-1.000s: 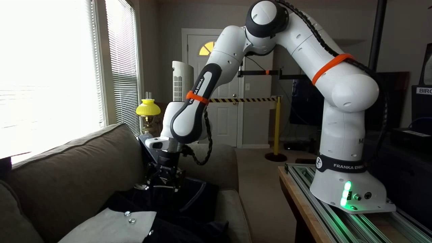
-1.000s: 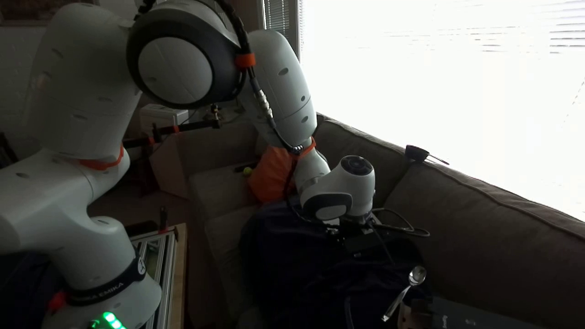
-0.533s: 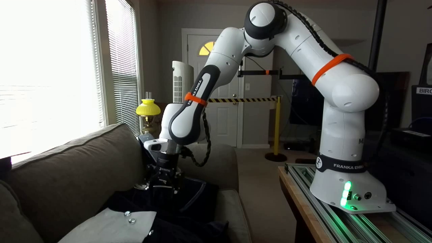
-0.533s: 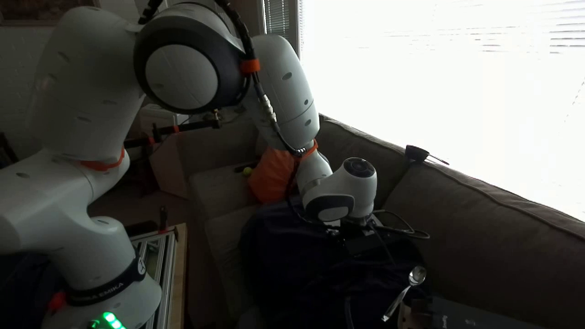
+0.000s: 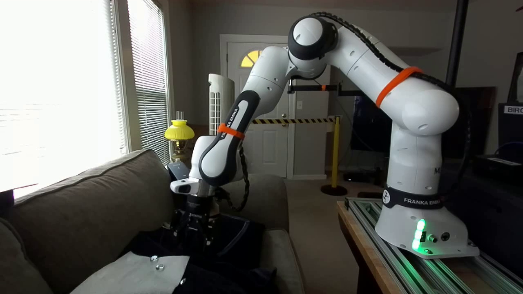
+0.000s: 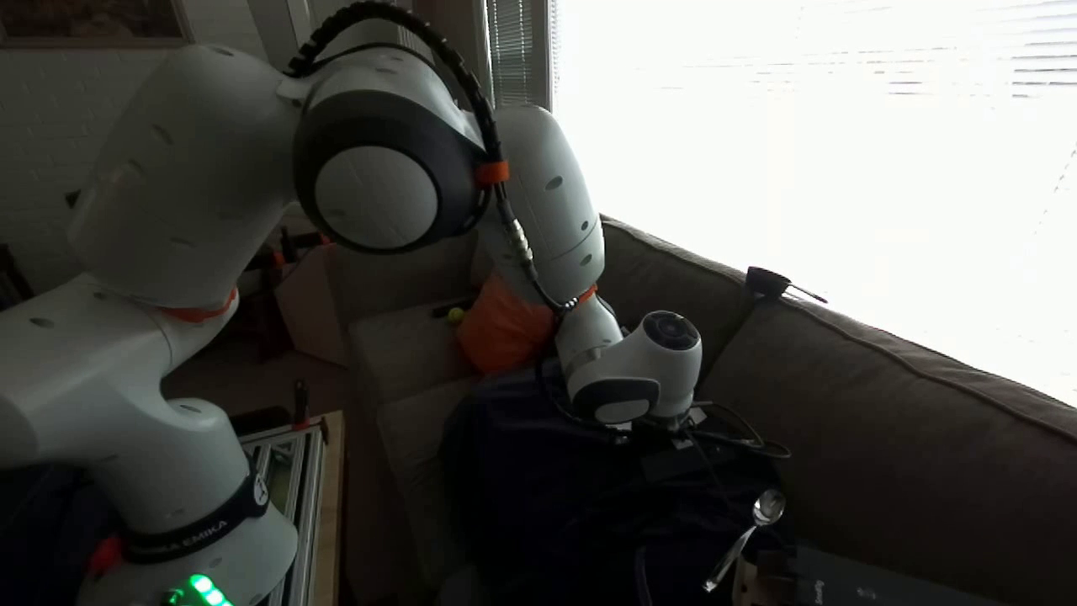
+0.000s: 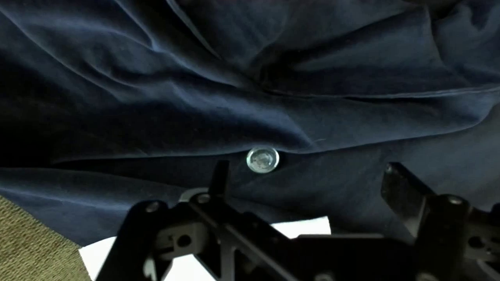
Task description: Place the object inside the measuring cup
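In the wrist view we see the gripper (image 7: 307, 171) spread wide over the dark cloth (image 7: 234, 127), with nothing in it. A round glass bead (image 7: 263, 159) lies on the dark cloth, right by a fold, closer to one side of the gap than the middle. We think this is the thing to move.

In an exterior view the gripper has just come down nearer the dark cloth. To us, that means the grab is coming soon. It's too dark there to tell if the tips touch. Shiny bits (image 5: 159, 267) sit on a white sheet (image 5: 126, 273) next to the dark cloth.

In an exterior view a black cup (image 6: 766, 284) with a handle rests on the back of the sofa (image 6: 867, 404), higher than the dark cloth. We guess it's the measuring cup. It hasn't moved, and we can't see inside.
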